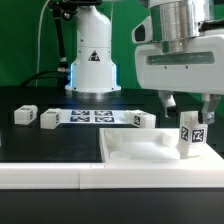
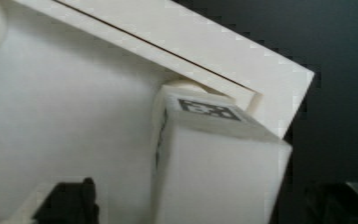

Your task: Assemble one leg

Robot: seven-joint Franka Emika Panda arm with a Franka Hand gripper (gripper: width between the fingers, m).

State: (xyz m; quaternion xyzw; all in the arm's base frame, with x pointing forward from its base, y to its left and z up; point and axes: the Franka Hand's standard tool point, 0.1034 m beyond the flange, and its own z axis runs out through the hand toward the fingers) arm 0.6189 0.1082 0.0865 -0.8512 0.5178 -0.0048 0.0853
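Observation:
The leg (image 1: 191,135) is a small white post with black-and-white tags. It stands upright on the corner of the large flat white panel (image 1: 140,150) at the exterior view's right. My gripper (image 1: 190,108) is open just above the leg's top, one finger on each side and neither touching it. In the wrist view the leg (image 2: 220,170) sits between my dark fingertips (image 2: 69,200) with a gap on both sides, its tag facing the camera, against the panel's corner (image 2: 69,110). My gripper (image 2: 211,205) holds nothing.
Three more white legs lie on the black table (image 1: 25,115), (image 1: 50,120), (image 1: 145,120). The marker board (image 1: 95,117) lies between them. A low white wall (image 1: 50,175) runs along the front. The robot base (image 1: 92,60) stands at the back.

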